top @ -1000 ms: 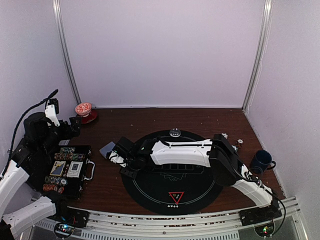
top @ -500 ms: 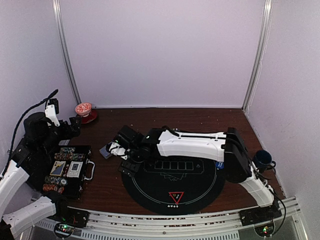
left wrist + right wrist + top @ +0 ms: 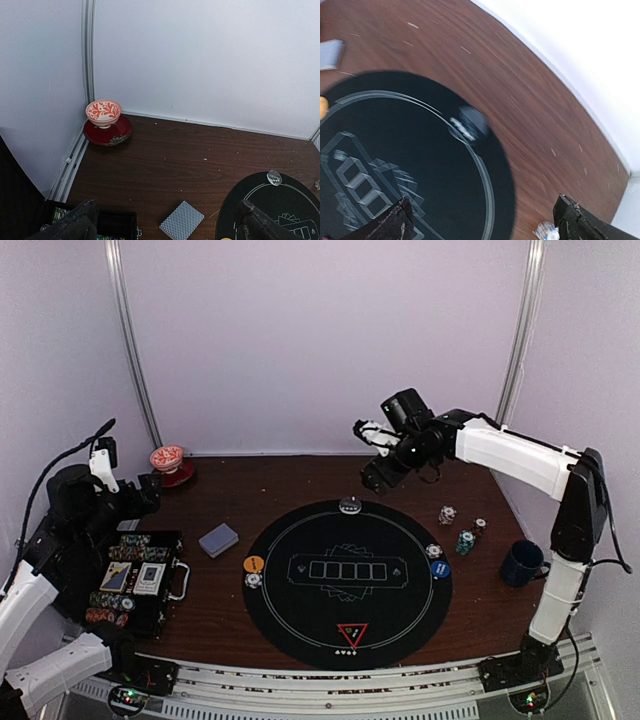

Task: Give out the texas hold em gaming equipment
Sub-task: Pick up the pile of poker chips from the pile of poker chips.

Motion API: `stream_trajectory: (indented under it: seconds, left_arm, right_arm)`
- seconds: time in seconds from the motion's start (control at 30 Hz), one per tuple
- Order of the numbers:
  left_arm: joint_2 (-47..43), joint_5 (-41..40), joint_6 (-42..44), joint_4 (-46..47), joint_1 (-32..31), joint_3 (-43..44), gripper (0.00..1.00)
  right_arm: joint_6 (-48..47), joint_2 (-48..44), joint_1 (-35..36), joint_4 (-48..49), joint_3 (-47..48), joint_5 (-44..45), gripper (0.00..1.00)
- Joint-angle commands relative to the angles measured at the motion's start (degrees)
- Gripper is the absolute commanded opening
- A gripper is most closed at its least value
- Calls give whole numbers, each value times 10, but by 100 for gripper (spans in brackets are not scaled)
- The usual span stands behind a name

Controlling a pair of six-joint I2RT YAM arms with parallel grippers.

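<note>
Deck (image 3: 218, 539) lies at ten o'clock off the mat (image 3: 300, 620), straight ahead of the left gripper (image 3: 167, 227), nearer than the raised right gripper (image 3: 487, 224); both gape, empty.

Enclosure as I see it from the top camera. The worktop (image 3: 300, 478) is dark reddish-brown wood with a visible grain. Plain white panels close it on three sides: a back wall (image 3: 320, 340), a left wall (image 3: 50, 340) and a right wall (image 3: 590, 360). A slim metal post stands in each rear corner, the left post (image 3: 132, 340) and the right post (image 3: 518, 340); in this view both lean outward toward the top. A silver slotted rail (image 3: 330, 685) runs along the near edge. My left wrist view shows small pale specks (image 3: 205, 159) scattered on the wood near the back wall. The light is soft and even and gives the panels a faint lilac cast.
</note>
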Motion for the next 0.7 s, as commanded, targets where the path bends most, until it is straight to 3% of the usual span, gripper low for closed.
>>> stream_trajectory:
  seconds: [0.0,0.23,0.67]
  left_arm:
    - [-4,4,-5,28,5,-2,98]
    - [-8,9,-5,28,5,-2,98]
    - [-17,5,-5,28,5,-3,98]
  right_arm:
    - [3,-50,-101,13,-86,-34,100]
    - [14,-36,-208,28,-134,-8,99]
    - [6,22,-268,19,-154,-6,89]
